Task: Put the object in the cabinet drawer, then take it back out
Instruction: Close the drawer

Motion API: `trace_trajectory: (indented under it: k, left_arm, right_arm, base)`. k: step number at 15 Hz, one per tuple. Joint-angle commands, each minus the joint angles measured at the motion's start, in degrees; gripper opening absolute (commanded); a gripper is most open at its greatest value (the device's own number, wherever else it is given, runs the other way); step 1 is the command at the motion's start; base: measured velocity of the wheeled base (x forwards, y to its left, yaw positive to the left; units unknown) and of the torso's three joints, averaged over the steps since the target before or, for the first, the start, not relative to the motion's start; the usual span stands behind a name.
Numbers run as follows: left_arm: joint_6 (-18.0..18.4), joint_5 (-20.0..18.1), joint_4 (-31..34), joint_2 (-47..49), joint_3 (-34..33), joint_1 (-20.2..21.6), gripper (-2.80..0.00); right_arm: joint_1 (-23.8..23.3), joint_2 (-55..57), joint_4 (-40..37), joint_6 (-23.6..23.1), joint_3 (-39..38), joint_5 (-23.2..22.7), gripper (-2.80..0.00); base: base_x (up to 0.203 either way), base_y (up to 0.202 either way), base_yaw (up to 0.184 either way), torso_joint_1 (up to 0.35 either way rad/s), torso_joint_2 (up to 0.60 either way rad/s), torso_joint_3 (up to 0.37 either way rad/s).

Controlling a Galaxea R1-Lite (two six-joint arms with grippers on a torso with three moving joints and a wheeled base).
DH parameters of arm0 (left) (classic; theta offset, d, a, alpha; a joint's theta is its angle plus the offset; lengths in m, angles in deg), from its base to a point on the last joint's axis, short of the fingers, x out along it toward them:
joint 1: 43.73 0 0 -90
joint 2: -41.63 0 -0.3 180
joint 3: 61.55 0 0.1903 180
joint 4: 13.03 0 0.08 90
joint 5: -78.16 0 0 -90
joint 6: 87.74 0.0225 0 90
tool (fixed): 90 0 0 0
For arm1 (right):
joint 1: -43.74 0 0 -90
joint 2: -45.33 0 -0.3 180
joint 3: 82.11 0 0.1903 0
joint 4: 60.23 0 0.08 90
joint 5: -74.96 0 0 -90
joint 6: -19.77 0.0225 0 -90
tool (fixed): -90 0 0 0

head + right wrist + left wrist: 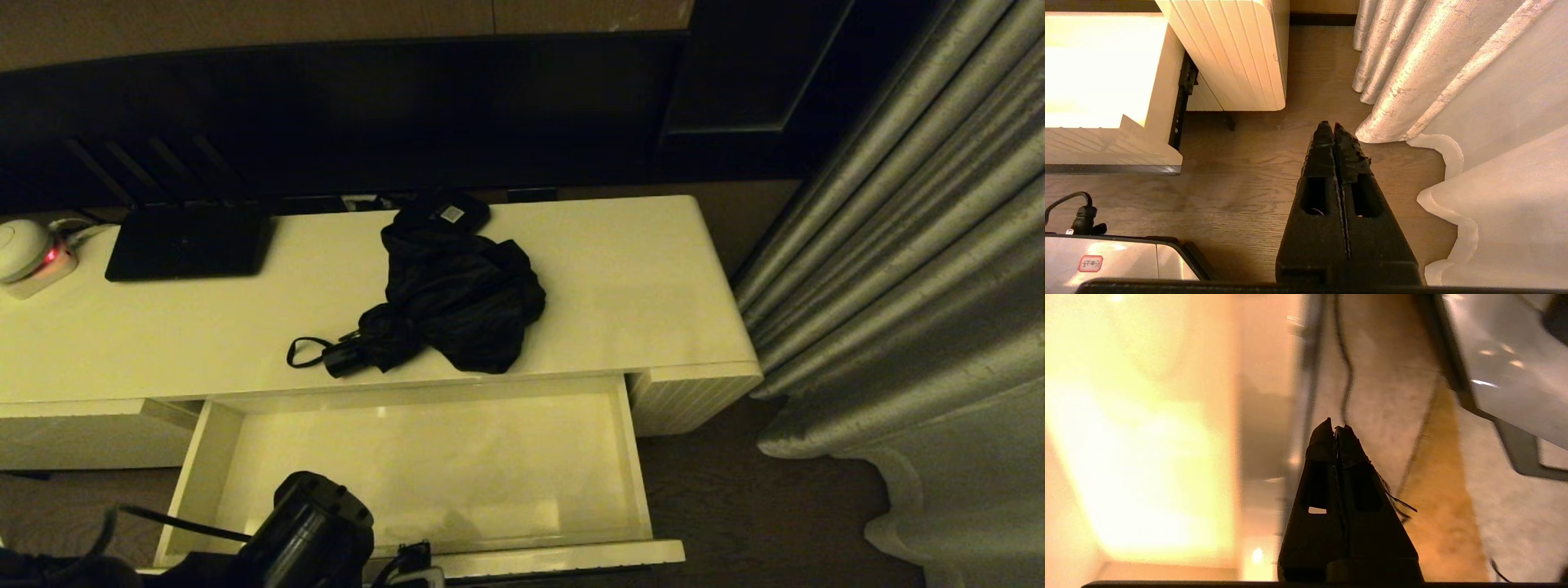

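The black folding umbrella (457, 306) lies on the cream cabinet top (637, 269), its fabric bunched, its short handle and strap loop pointing left near the front edge. Below it the cabinet drawer (220, 457) stands pulled out with a bare pale interior; its ribbed front and side rail also show in the right wrist view (1106, 147). My left arm (310, 531) sits low at the drawer's front left corner, and its gripper (1336, 428) is shut on nothing. My right gripper (1329, 125) is shut and empty, low over the wooden floor right of the drawer, outside the head view.
A flat black device (189, 242) and a small black box with a white label (449, 212) sit at the back of the cabinet top. A white round gadget with a red light (28, 253) is at far left. Curtains (914, 269) hang close on the right.
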Motion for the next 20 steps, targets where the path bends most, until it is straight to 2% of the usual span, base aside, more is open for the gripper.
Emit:
trace_trajectory:
  k: [1, 4, 5, 10, 14, 20]
  left_arm:
    - [0.29, 1.67, -1.59, -0.61, 0.26, -0.08, -2.8]
    - [0.54, 3.89, -4.4, -0.71, -0.38, -0.33, -2.8]
    - [0.69, 5.72, -7.19, -0.37, -0.79, -0.55, -2.8]
    - [0.73, 7.25, -9.1, -0.16, -0.62, -0.7, -2.8]
    - [0.82, 10.45, -12.47, 0.53, -0.27, -1.48, -2.8]
    - [0.99, 12.24, -15.67, 2.32, -0.17, -1.64, -2.8]
  right_arm:
    - [0.02, 0.04, 0.02, 0.0, 0.0, -0.03, -2.8]
    - [0.02, 0.04, 0.02, 0.0, 0.0, -0.03, -2.8]
    - [0.02, 0.04, 0.02, 0.0, 0.0, -0.03, -2.8]
    - [0.02, 0.04, 0.02, 0.0, 0.0, -0.03, -2.8]
    - [0.02, 0.04, 0.02, 0.0, -0.09, -0.03, -2.8]
    - [0.02, 0.04, 0.02, 0.0, 0.0, -0.03, -2.8]
  base:
    - [0.0, 0.0, 0.0, 0.0, 0.0, 0.0]
    - [0.0, 0.0, 0.0, 0.0, 0.0, 0.0]
    - [0.0, 0.0, 0.0, 0.0, 0.0, 0.0]
    - [0.0, 0.0, 0.0, 0.0, 0.0, 0.0]
    - [0.0, 0.0, 0.0, 0.0, 0.0, 0.0]
    - [0.0, 0.0, 0.0, 0.0, 0.0, 0.0]
